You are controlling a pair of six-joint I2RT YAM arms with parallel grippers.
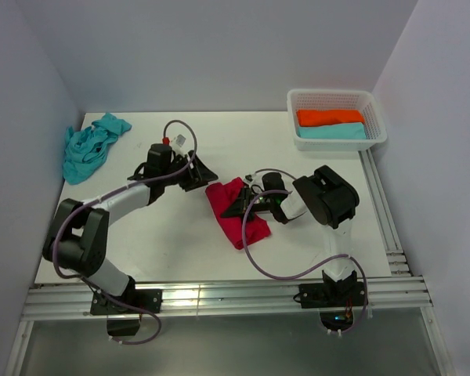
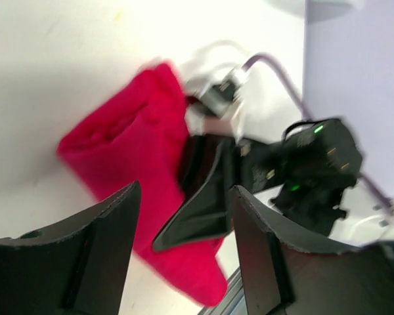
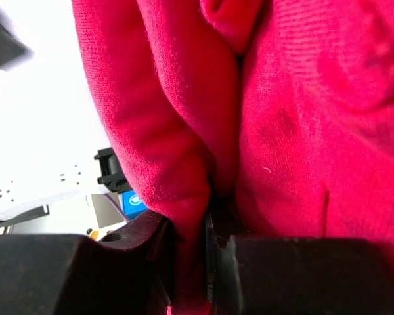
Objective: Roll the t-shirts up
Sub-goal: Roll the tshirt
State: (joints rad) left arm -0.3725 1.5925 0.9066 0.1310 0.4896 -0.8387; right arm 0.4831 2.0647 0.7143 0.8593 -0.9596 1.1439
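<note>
Red t-shirt [image 1: 236, 219], fold in grip of right end effector [image 3: 207, 259], left end effector [image 1: 204, 176] agape beside its edge

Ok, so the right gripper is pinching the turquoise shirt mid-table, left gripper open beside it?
Not turquoise: the right wrist view shows the right gripper pinching the red shirt. The left gripper is open beside it.

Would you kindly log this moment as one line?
left jaws: open, empty | right jaws: shut on red t-shirt | turquoise t-shirt: crumpled, far-left
</note>
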